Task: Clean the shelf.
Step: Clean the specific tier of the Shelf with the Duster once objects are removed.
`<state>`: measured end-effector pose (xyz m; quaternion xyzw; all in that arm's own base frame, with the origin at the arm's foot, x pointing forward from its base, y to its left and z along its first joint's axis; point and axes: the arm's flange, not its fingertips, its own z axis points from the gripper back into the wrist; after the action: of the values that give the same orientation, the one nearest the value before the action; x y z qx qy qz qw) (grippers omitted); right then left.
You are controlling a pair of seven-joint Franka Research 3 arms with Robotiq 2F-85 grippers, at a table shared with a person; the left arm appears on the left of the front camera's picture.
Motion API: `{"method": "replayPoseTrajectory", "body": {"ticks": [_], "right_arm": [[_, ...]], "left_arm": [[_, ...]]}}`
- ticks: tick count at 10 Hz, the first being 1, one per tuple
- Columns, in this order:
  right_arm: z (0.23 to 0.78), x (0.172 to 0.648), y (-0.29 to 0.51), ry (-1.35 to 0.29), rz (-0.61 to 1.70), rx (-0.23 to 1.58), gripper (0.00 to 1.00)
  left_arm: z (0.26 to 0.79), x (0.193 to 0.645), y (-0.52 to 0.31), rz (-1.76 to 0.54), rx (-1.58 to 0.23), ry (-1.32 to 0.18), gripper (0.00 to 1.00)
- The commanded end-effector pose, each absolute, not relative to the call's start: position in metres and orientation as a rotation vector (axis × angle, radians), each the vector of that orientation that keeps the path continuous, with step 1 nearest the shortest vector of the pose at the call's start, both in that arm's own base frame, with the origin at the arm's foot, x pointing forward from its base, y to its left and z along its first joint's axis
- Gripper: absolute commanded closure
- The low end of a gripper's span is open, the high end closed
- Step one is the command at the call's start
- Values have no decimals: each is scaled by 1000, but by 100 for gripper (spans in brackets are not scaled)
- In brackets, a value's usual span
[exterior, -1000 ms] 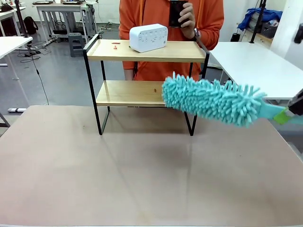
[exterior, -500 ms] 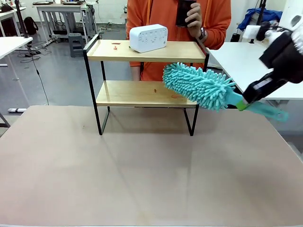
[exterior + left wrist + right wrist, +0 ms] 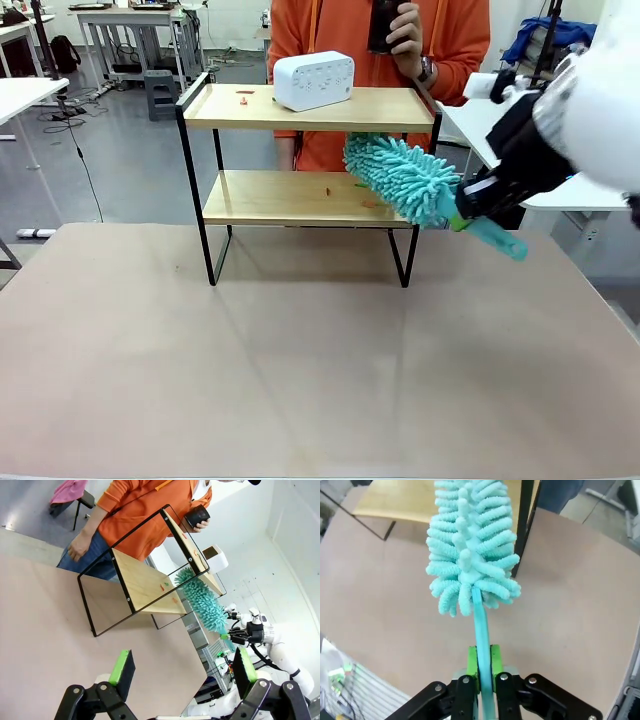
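The shelf [image 3: 310,108] stands at the far middle of the brown table, two wooden boards in a black frame. My right gripper [image 3: 462,218] is shut on the handle of a teal fluffy duster [image 3: 400,178]. The duster's head pokes in at the shelf's right end, between the boards and just above the lower one. In the right wrist view the pads [image 3: 472,665] clamp the handle and the duster [image 3: 470,545] points at the shelf [image 3: 400,500]. My left gripper [image 3: 182,670] hangs open above the table, well back from the shelf [image 3: 145,582]. Small red bits [image 3: 244,97] lie on the boards.
A white box-shaped device [image 3: 314,80] sits on the top board. A person in orange [image 3: 340,30] stands behind the shelf, holding a dark cup [image 3: 383,25]. A white table [image 3: 530,140] stands at the right. The brown table [image 3: 300,360] lies bare in front.
My right arm has swung in from the right and come down a little, carrying the duster left. Its head has gone from in front of the shelf's right leg to between the boards.
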<state>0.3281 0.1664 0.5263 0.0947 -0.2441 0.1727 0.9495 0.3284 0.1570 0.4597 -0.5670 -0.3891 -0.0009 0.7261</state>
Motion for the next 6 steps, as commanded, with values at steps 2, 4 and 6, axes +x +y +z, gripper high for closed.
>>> {"method": "replayPoseTrajectory", "body": {"ticks": [2, 4, 6], "right_arm": [[498, 353, 194, -568, 219, 175, 88], [483, 361, 200, -557, 183, 169, 88], [474, 369, 202, -531, 162, 153, 88]], "left_arm": [[463, 328, 156, 4, -1264, -859, 0], [463, 328, 156, 4, -1264, -859, 0], [463, 328, 156, 4, -1264, -859, 0]]}}
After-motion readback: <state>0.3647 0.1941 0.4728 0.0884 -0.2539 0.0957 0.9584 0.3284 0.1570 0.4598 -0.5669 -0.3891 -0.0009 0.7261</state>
